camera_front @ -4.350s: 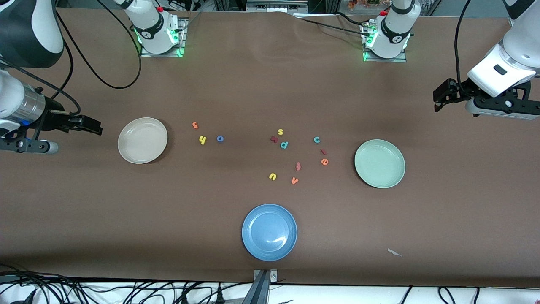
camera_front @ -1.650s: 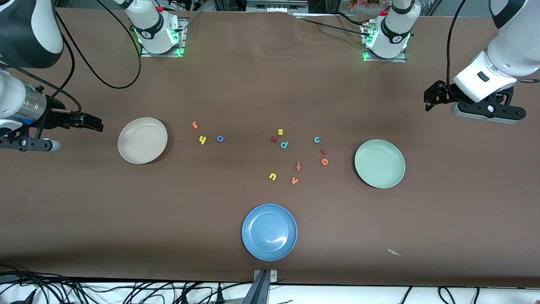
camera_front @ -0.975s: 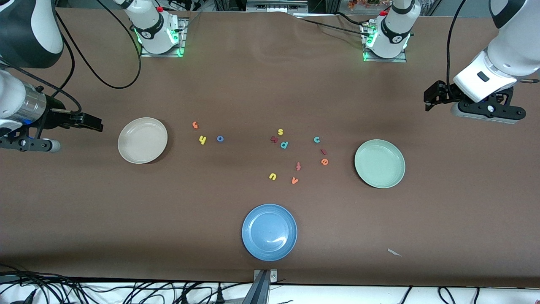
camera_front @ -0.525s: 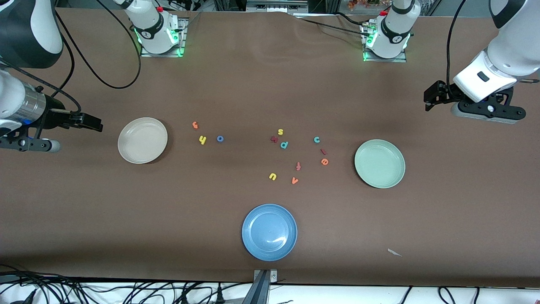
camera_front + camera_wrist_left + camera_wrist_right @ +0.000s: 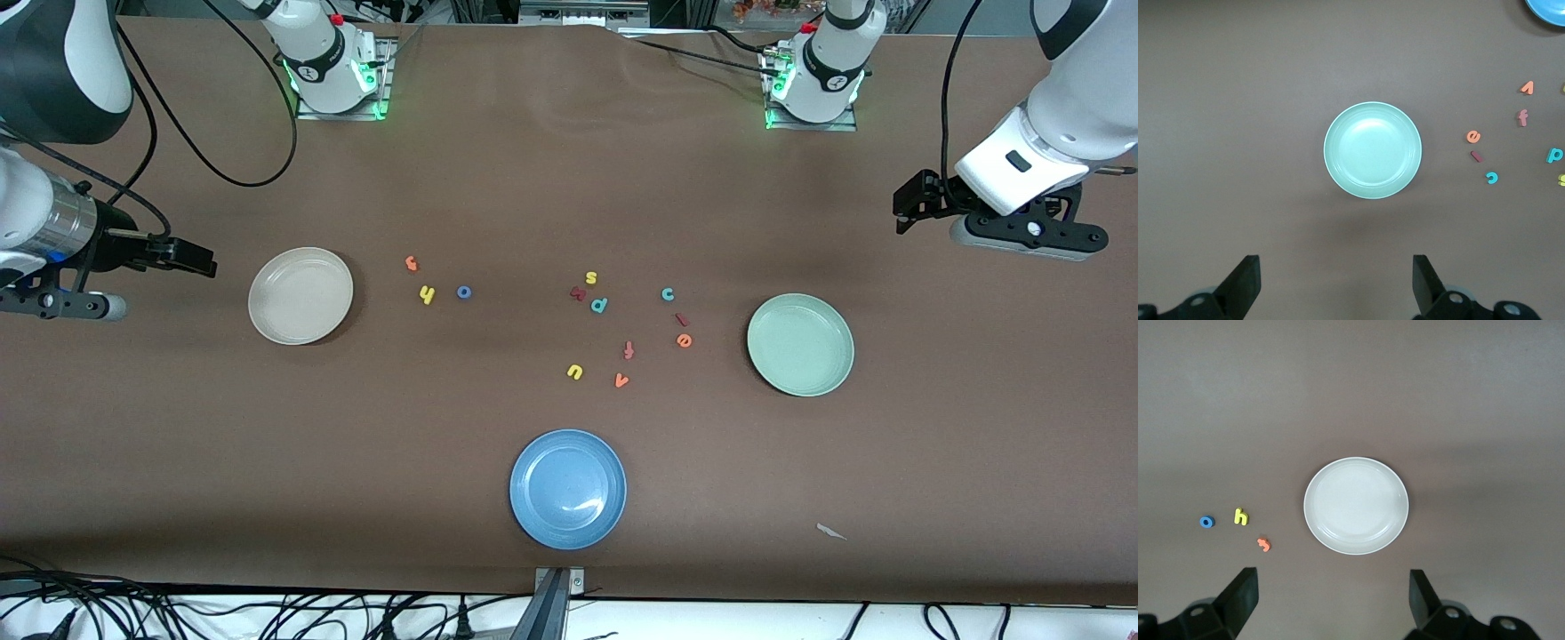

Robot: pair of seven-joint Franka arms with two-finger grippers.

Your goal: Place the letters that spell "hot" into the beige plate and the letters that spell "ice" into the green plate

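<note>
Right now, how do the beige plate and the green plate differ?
The beige plate is cream; the green plate is pale mint. The beige plate sits toward the right arm's end with h, o and t beside it; the green plate sits toward the left arm's end, nearer the front camera, near c, i and e. Both are round, shallow and empty.

The round cream-beige plate (image 5: pixel 300 295) lies toward the right arm's end of the brown desk (image 5: pixel 569 196). From it toward the left arm's end lie the orange foam t (image 5: pixel 411 263), yellow foam h (image 5: pixel 427 294), blue ring-shaped foam o (image 5: pixel 464 292), then the round pale mint-green plate (image 5: pixel 800 345).
</note>
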